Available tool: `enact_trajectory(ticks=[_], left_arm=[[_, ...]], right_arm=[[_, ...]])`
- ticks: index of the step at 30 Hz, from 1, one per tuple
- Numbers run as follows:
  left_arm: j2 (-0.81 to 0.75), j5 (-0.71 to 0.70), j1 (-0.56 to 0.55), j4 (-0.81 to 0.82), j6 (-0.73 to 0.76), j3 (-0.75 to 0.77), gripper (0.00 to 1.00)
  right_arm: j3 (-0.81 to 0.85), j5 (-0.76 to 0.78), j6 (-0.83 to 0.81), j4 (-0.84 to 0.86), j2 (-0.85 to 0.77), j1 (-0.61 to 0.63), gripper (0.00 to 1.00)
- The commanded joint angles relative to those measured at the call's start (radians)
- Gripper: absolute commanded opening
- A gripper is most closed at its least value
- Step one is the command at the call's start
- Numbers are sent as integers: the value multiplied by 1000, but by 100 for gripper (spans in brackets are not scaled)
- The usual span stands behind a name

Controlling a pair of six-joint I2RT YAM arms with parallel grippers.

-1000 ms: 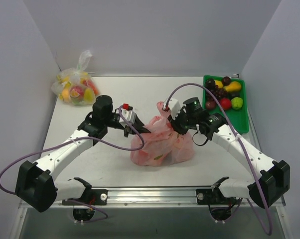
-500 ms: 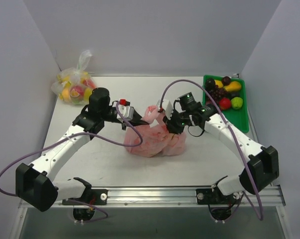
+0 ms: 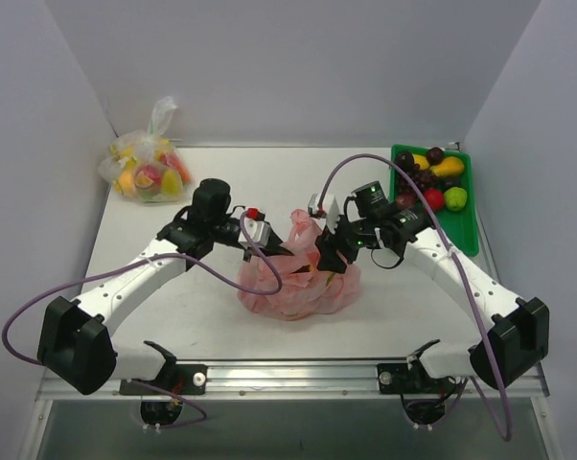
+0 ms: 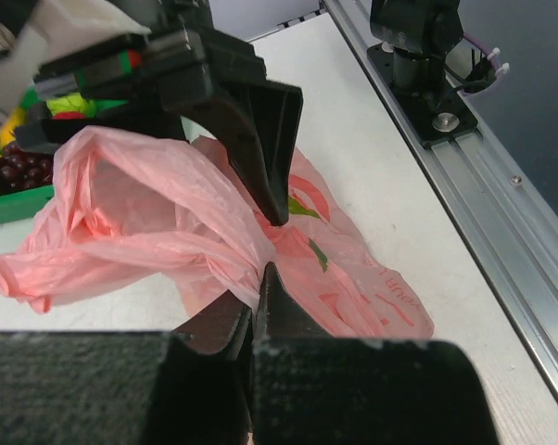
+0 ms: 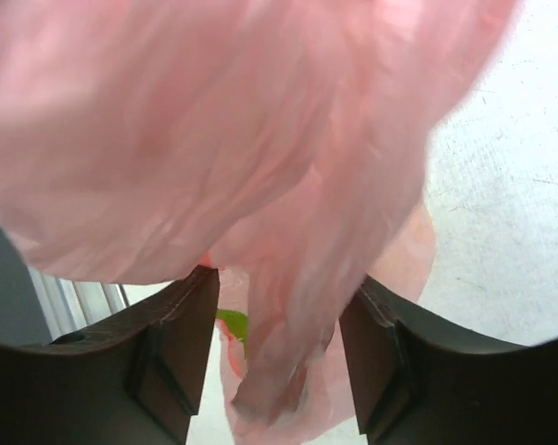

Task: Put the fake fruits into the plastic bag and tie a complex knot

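Note:
The pink plastic bag (image 3: 293,287) lies crumpled mid-table, its handles pulled up between both grippers. My left gripper (image 3: 279,251) is shut on a bunched handle, which shows pinched at the fingertips in the left wrist view (image 4: 262,271). My right gripper (image 3: 325,257) stands open over the bag. In the right wrist view, loose pink film (image 5: 298,306) hangs between its fingers (image 5: 182,343) without being pinched. The fingers hide where the handles meet, so the knot is hidden. Fake fruits (image 3: 432,177) lie in the green tray (image 3: 469,220) at the back right.
A clear bag of yellow-red fruit (image 3: 145,172) sits at the back left corner. White walls close in the table on three sides. The aluminium rail (image 3: 298,374) with both arm bases runs along the near edge.
My right gripper has opened and let go of the pink film it was pinching. The left gripper has barely moved, and the bag sits about where it was.

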Motion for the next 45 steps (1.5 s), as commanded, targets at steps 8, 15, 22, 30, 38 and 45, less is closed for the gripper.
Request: enact_trajectory(ticks=[8,15,22,30,38,45], left_arm=[[-61,-5,-9,-12,101,-41,0],[-63,27,-14,-102,174,-6,0],[-29,38,-34,-121,181,34,0],[50,47,-58,-94,161,85,0],[86,29,-52,85,-25,72,0],[95,35,-58,46,24,69,0]], right_arm=[[-57,-79,75,-1,-127,-62,58],[-28,-173,182,91,-32,-68,61],[-54,-216,230,206,-35,-65,0],[-95,-259,143,183,-64,-39,6],[-152,-252,83,178,-133,0,45],[-176,-247,74,210,-173,-22,76]])
